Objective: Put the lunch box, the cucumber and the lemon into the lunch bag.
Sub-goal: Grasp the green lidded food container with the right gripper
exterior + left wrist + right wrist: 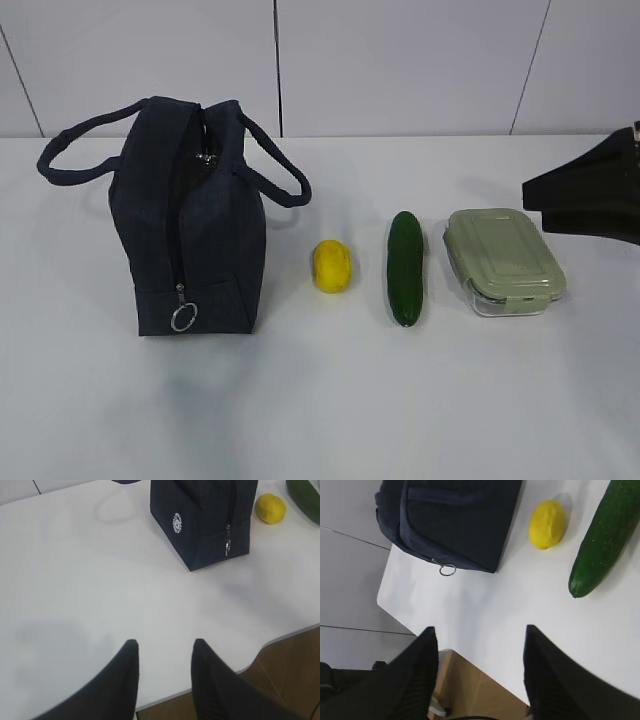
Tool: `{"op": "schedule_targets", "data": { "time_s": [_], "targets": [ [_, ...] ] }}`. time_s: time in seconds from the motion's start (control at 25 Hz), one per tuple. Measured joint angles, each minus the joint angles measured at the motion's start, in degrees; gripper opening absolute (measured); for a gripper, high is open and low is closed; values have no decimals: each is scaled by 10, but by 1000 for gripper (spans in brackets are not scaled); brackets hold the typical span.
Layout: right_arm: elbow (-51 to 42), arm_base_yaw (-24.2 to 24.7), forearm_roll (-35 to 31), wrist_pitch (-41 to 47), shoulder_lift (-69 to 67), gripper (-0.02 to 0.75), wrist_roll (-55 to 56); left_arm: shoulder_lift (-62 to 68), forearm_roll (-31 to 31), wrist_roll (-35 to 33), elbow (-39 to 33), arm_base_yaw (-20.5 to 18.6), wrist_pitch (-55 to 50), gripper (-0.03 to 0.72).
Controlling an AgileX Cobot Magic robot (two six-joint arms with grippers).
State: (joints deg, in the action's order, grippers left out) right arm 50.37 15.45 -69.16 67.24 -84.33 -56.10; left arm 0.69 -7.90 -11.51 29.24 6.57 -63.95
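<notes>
Four items in a row on white table [330, 420].
Lunch bag [190, 230] upright at left; lemon [332, 266], then cucumber [406, 267] lying front-to-back, then lunch box [504, 260] slightly skewed. Left gripper [164, 662] and right gripper [480, 652] parted, empty. Pale panelled wall [400, 60] behind.

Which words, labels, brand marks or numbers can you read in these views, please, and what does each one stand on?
Round white logo on the side of the lunch bag, seen in the left wrist view: too small and blurred to read.
Lunch box, cucumber, lemon: no text or label visible.
No other writing or numbers in any view.
</notes>
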Motion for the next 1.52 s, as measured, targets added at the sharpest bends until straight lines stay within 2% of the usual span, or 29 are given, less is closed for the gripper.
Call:
{"op": "schedule_targets", "data": {
  "time_s": [0.2,0.56,1.0,1.08,1.28,1.52],
  "targets": [
    [58,36,-8,1,-84,410,-10,0,0,0,0,0,0,239],
    [137,118,90,1,-174,410,-10,0,0,0,0,0,0,239],
    [219,124,129,2,-311,438,-45,0,0,0,0,0,0,239],
    [231,124,124,2,-322,466,-60,0,0,0,0,0,0,239],
    [261,124,88,2,-344,616,-72,0,0,0,0,0,0,239],
    [267,116,64,2,-377,646,-73,0,0,0,0,0,0,239]
  ]
}}
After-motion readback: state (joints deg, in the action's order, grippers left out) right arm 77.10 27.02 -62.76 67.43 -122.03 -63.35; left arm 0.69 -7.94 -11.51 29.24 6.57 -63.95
